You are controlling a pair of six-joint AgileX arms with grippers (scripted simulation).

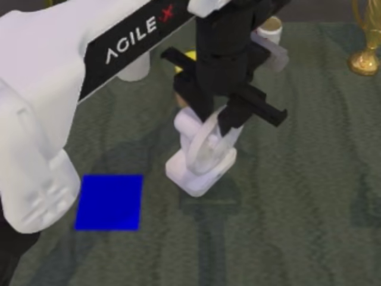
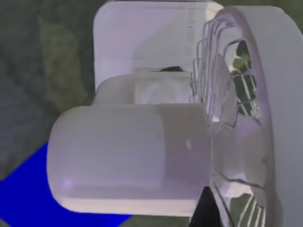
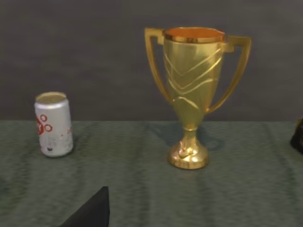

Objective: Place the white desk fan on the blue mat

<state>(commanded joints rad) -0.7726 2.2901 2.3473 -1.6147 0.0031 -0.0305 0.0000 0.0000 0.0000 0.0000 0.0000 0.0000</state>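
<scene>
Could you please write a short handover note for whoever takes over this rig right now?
Left gripper: holding the white desk fan, fingers either side of its round head.
Right gripper: not in the top view; its wrist camera faces a gold trophy and a soda can.
The fan is held above the table, right of the blue mat.
Done: approach, grasp and lift.
Left: carry the fan over and set it on the mat.
</scene>
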